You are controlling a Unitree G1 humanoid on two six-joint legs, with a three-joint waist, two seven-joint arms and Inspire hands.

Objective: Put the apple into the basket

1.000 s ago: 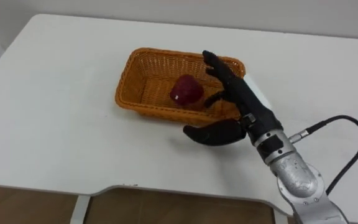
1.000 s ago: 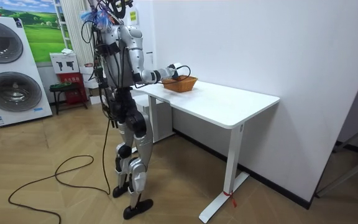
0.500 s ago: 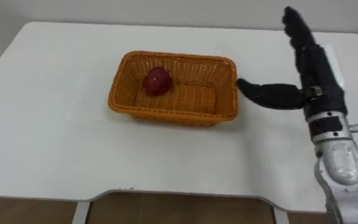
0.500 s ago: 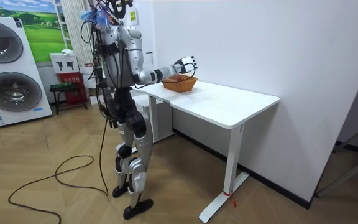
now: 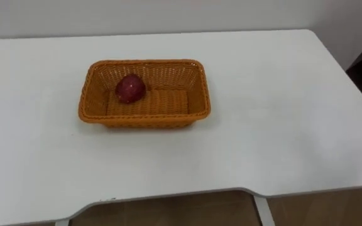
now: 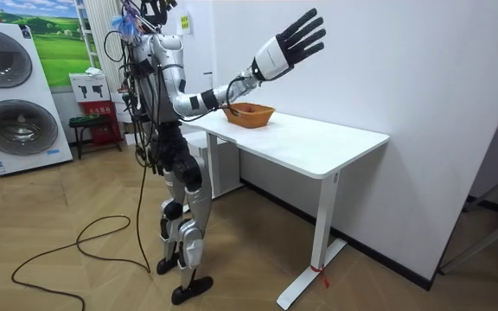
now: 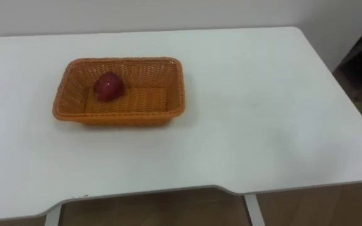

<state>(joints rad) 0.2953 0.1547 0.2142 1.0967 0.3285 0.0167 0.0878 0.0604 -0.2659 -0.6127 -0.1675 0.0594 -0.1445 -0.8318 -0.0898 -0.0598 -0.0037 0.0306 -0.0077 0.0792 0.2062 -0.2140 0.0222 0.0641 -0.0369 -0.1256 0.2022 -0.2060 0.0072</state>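
A dark red apple (image 5: 131, 88) lies in the left part of an orange wicker basket (image 5: 144, 118) on the white table (image 5: 281, 125); the right eye view also has the apple (image 7: 107, 86) in the basket (image 7: 119, 117). In the room view I stand at the table's end on the room view's left. My right hand (image 6: 296, 39) is raised high above the basket (image 6: 249, 115), fingers straight and spread, holding nothing.
The table's front edge (image 5: 168, 196) runs close to me, with wooden floor below. A white wall backs the table. In the room view a washing machine (image 6: 15, 95) and a red stool (image 6: 93, 130) stand behind me on the left.
My right hand has lifted from beside the basket's right end up out of the eye view, high above the table. The apple stays in the basket. The head camera has shifted.
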